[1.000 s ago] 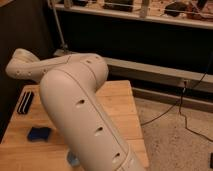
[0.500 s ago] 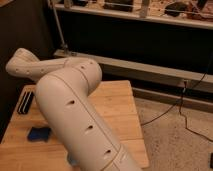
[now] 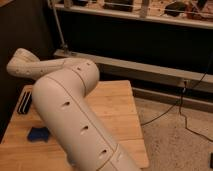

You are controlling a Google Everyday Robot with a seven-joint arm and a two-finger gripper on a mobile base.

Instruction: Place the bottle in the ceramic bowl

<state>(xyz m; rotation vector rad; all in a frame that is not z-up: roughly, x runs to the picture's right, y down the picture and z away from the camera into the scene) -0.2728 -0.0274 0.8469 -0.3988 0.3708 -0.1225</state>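
My white arm (image 3: 70, 100) fills the middle of the camera view, rising from the bottom centre and bending toward the upper left, where its far link (image 3: 22, 65) points to the left edge. The gripper is not in view; it lies beyond or behind the arm. No bottle and no ceramic bowl show; the arm hides much of the left half of the wooden table (image 3: 117, 107).
A small blue object (image 3: 37, 134) lies on the table at the left front. A black ridged object (image 3: 25, 102) lies at the left edge. A dark shelf unit with metal rails (image 3: 140, 65) stands behind. Cables (image 3: 180, 107) run over the floor at the right.
The arm has swung a little to the left and its big link now covers more of the table's left side. The blue object and the black object have not moved.
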